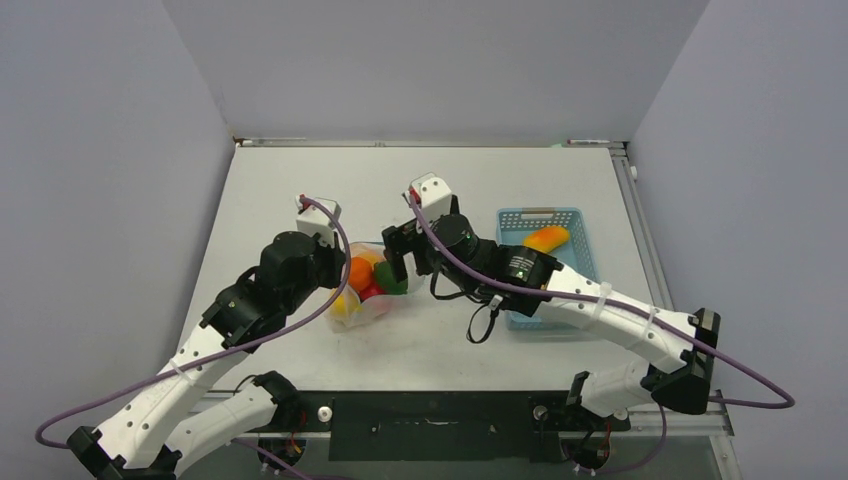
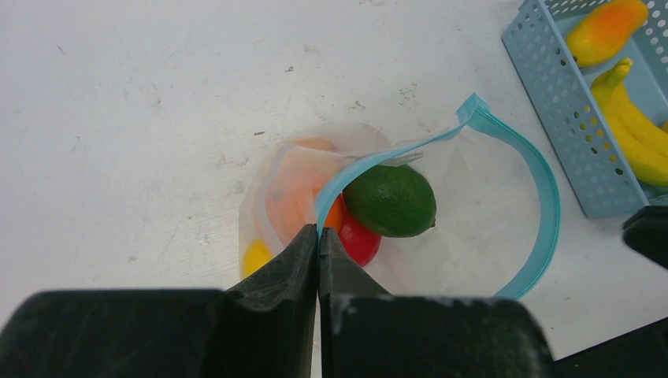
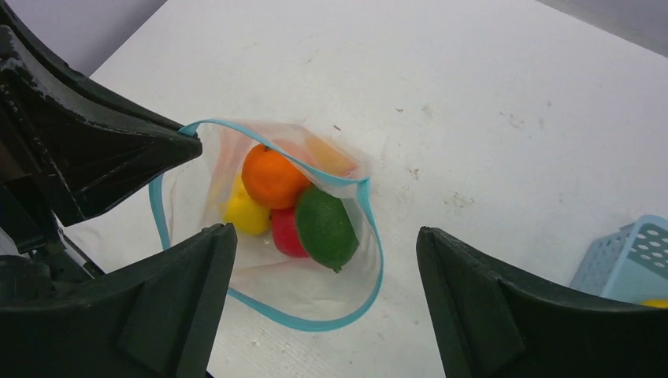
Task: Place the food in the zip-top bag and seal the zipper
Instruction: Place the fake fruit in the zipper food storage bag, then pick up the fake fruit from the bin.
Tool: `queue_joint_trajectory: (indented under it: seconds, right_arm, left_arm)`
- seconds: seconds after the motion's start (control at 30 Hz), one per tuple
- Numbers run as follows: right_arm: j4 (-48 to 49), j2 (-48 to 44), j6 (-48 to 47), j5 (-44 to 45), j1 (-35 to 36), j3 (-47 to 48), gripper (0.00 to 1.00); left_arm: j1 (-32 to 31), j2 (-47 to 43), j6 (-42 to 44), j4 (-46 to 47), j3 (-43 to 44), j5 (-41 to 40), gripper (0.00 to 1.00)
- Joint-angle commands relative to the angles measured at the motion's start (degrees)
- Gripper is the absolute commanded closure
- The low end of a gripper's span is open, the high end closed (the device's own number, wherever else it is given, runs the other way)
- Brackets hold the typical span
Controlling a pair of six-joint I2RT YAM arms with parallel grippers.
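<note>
The zip-top bag (image 3: 299,285) lies on the white table with its mouth held wide open. Its light blue zipper (image 3: 370,236) forms a loop. Inside lie an orange round (image 3: 272,177), a yellow one (image 3: 244,213), a red one (image 3: 287,235) and a green one (image 3: 324,227). My left gripper (image 2: 318,232) is shut on the zipper strip (image 2: 543,197) at the bag's left rim, next to the orange fruit. My right gripper (image 3: 324,236) hangs open above the bag's mouth, nothing between its fingers. In the top view both grippers meet over the bag (image 1: 372,308).
A light blue mesh basket (image 1: 580,280) stands right of the bag, under my right arm. It holds an orange-yellow fruit (image 2: 606,30) and yellow bananas (image 2: 630,126). Grey walls close off the table at the back and sides.
</note>
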Motion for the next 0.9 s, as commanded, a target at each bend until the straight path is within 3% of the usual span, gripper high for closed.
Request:
queue_joint_trajectory:
  seconds: [0.0, 0.33, 0.57, 0.87]
  right_arm:
    - [-4.23, -5.47, 2.07, 7.46, -0.44, -0.55, 0.13]
    - [-16.14, -13.08, 9.84, 16.63, -4.05, -3.65, 0.14]
    - [-24.51, -13.59, 13.23, 16.96, -13.78, -5.48, 0.15]
    - [-25.75, -10.97, 15.03, 16.45, -26.84, -10.16, 0.13]
  left_arm:
    - [0.36, -1.16, 0.31, 2.73, 0.48, 0.21, 1.0]
    - [0.45, -1.08, 0.12, 2.81, 0.57, 0.78, 1.0]
    - [0.54, -1.29, 0.12, 2.55, 0.74, 0.79, 1.0]
    - [0.61, -2.21, 0.06, 2.59, 0.56, 1.69, 1.0]
